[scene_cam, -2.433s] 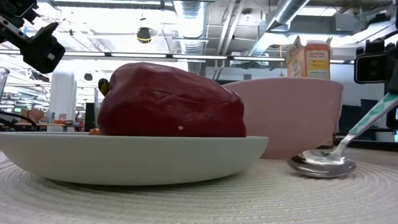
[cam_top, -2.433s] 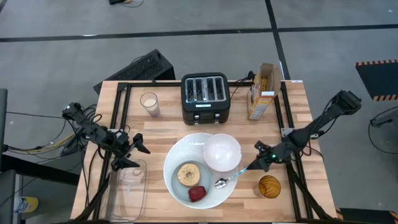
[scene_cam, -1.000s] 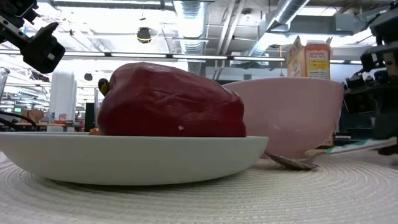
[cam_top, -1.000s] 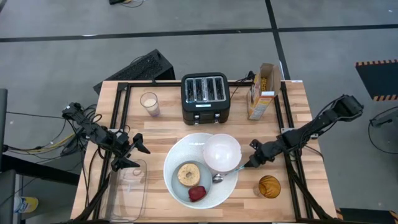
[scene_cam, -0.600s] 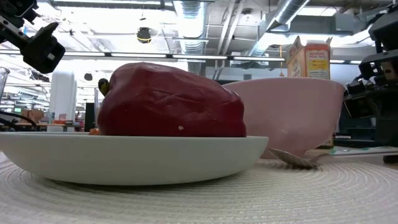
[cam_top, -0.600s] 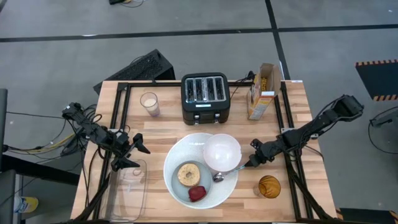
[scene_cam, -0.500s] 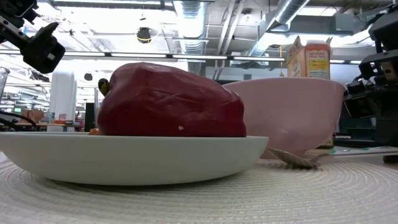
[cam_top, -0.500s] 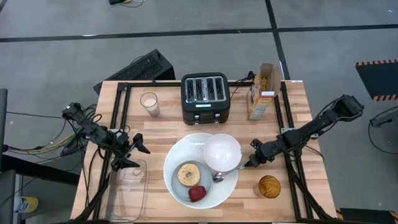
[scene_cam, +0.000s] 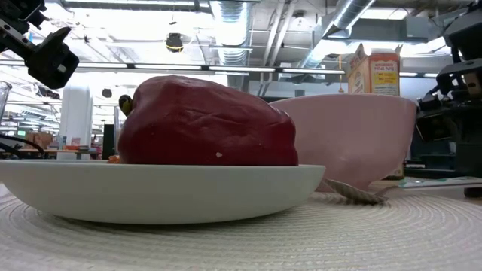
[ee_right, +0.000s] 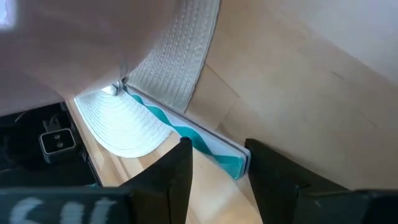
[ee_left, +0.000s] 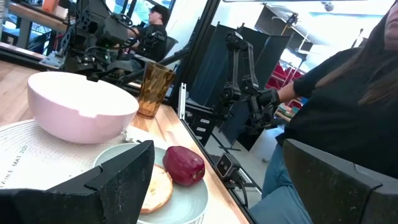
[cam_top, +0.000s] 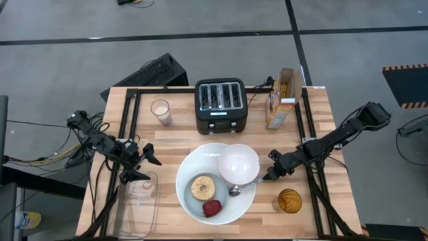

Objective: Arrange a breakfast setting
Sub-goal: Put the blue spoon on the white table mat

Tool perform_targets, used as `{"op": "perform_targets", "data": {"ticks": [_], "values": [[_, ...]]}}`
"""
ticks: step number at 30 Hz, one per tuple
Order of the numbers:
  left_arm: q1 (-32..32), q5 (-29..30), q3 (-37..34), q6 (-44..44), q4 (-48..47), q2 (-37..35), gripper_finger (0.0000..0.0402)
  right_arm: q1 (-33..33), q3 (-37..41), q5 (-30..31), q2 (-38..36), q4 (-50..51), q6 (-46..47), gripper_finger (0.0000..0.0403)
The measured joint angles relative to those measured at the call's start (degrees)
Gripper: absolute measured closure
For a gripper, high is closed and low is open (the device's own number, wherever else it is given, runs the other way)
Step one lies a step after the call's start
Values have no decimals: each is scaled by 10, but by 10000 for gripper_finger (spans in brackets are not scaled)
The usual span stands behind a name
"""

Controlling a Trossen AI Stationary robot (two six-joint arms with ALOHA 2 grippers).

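The blue-handled spoon [cam_top: 244, 186] lies on the round white placemat [cam_top: 190, 167] beside the white bowl [cam_top: 239, 164], its steel bowl-end near the small grey plate [cam_top: 200, 204]. From above I see my right gripper [cam_top: 269, 176] reaching in low from the table's right edge, its tip at the end of the handle; my left gripper [cam_top: 142, 166] hangs over the left side with its fingers spread wide, near a clear plastic tray [cam_top: 139, 204]. The bagel [cam_top: 201, 187] and the red food piece [cam_top: 212, 208] share the grey plate.

At table height, the red piece [scene_cam: 203, 124] looks waxy and creased on a smooth plate [scene_cam: 162, 188]; the mat [scene_cam: 301, 241] is ribbed and woven, and the spoon [scene_cam: 354, 193] lies flat on it.

My left wrist view shows the glossy bowl [ee_left: 81, 106], an amber glass [ee_left: 155, 90] and a person seated alongside.

My right wrist view shows the teal, wavy-edged handle [ee_right: 199, 144] lying on pale wood between my parted fingers [ee_right: 171, 180]; I cannot tell whether they touch it.
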State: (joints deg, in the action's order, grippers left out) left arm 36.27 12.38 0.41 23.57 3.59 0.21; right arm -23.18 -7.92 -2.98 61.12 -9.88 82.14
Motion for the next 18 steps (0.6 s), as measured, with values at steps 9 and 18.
{"op": "perform_targets", "data": {"ticks": [9,18], "values": [[0,0,0,0,0,0,61,0,-1,-34,0,6,21,229],[0,0,0,0,0,0,61,5,-1,-82,0,-1,83,229]]}}
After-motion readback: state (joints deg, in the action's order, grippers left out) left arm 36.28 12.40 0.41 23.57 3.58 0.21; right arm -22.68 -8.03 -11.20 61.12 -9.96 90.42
